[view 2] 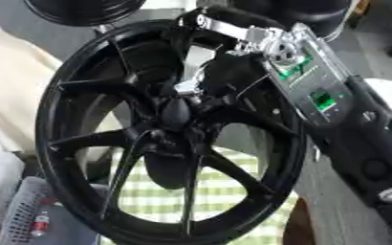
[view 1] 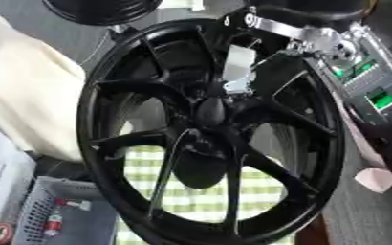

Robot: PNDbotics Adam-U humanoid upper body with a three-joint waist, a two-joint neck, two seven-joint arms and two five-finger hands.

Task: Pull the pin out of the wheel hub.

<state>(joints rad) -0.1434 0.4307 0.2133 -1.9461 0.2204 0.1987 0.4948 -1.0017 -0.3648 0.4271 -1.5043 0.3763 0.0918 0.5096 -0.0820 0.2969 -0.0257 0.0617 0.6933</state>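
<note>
A big black alloy wheel (view 1: 99,143) lies flat and fills both views, its spokes meeting at the dark hub (view 1: 209,114). My right arm (view 2: 316,91), black with silver joints and green boards, comes in from the upper right and reaches over the rim. My right hand (view 1: 239,72) is pressed in at the hub between the upper spokes, its silver back plate showing. It is black against black there, so I cannot make out the pin or what the hand holds. My left hand shows in neither view.
A green and white checked cloth (view 1: 191,196) lies behind the lower spokes. At the lower left stands a grey mesh basket (view 1: 57,210). A cream cover (view 1: 24,86) fills the left side. Another black round thing (view 1: 99,9) sits at the top.
</note>
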